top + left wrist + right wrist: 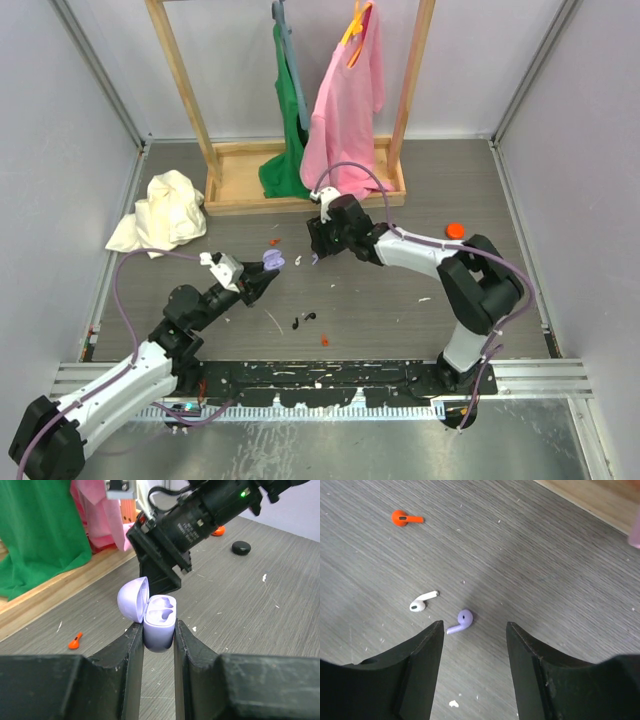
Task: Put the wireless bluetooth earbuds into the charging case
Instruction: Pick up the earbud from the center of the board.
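A lavender charging case point(160, 622), its lid point(132, 599) swung open and both wells empty, is pinched between the fingers of my left gripper point(158, 630). From above, the case point(272, 260) hangs well above the table at the left gripper point(264, 273). To the right of it, my right gripper point(318, 248) points down at the table. It is open point(475, 625) above a lavender earbud point(461, 620) that lies on the table just ahead of its left fingertip. Beside that earbud lies a white earbud point(422, 602).
An orange earbud point(405, 518) lies further off. Black earbuds point(305, 320) and a red piece point(325, 341) sit nearer the bases. A wooden rack point(300, 185) with hung shirts stands at the back, crumpled white cloth point(160, 212) at left, an orange cap point(455, 229) at right.
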Motion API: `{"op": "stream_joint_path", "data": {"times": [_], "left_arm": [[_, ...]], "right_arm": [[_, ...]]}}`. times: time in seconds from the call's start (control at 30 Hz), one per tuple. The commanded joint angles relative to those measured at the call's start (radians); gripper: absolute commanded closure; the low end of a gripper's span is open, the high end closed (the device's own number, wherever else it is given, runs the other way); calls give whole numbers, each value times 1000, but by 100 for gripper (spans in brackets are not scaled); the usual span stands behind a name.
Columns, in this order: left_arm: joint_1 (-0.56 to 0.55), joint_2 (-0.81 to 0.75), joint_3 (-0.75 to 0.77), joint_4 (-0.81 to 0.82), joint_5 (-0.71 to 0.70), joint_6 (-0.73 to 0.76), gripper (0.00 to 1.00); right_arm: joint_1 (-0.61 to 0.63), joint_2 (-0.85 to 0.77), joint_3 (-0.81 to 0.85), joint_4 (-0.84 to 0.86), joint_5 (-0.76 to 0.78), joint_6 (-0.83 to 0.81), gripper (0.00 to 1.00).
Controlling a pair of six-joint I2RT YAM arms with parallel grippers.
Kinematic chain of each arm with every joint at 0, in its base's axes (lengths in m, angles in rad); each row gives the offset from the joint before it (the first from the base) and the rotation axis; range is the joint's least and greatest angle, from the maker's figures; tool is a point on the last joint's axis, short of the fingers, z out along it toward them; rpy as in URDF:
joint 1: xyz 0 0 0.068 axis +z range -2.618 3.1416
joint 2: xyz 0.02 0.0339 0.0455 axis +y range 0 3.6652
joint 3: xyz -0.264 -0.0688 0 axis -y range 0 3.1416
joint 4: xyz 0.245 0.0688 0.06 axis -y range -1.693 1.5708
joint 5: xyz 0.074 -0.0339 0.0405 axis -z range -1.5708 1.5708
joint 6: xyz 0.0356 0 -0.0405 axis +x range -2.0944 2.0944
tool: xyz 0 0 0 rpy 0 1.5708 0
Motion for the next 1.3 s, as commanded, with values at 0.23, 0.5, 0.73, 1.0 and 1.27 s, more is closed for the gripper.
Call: {"op": "stream_joint_path", "data": {"times": [0.23, 0.5, 0.73, 1.0, 1.27], "left_arm": [[-2, -29, 0, 16, -57, 18, 100], [-1, -14, 6, 16, -47, 16, 100], [-2, -20, 5, 12, -49, 15, 100], [-2, -17, 5, 12, -48, 14, 100], [-2, 3, 9, 16, -33, 9, 100]], "right_arm": [[58, 204, 200, -104, 69, -25, 49], [75, 239, 216, -155, 108, -36, 59], [85, 238, 242, -237, 121, -48, 64], [88, 209, 241, -308, 151, -61, 78], [89, 148, 217, -421, 184, -51, 81]]}}
